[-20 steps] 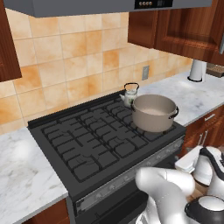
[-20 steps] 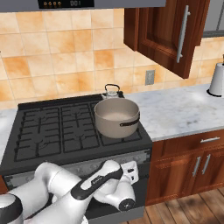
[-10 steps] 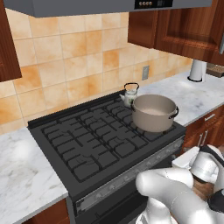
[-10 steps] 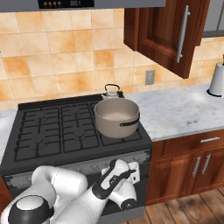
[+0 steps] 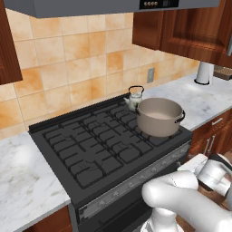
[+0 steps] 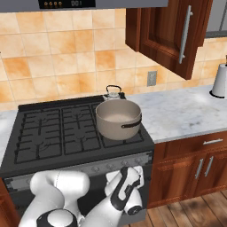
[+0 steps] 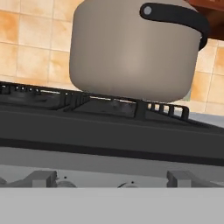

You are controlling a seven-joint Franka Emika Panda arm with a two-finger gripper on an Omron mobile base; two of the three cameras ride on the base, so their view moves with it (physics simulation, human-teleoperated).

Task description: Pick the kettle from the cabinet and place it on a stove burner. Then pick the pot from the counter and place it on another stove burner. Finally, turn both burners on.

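Observation:
The taupe-grey pot (image 6: 118,118) stands on the front right burner (image 6: 133,138) of the black range, and its side looms close in the hand view (image 7: 131,48). The small leafy-print kettle (image 6: 113,92) sits on the back right burner just behind it, also visible from the left (image 5: 135,96). My gripper (image 6: 130,171) is open and holds nothing. It is low in front of the range, just below the row of silver knobs (image 6: 105,168) and pointing up at the front panel. The cabinet (image 6: 177,31) hangs above right, its door swung open.
The white marble counter (image 6: 186,111) runs right of the range, with a white paper-towel roll (image 6: 219,80) at its far end. Wooden base drawers and doors (image 6: 195,170) stand right of my hand. Two knobs (image 7: 42,178) show at the bottom of the hand view.
The arm has folded lower in front of the range and the hand has shifted slightly toward the knob row. Pot and kettle have not moved.

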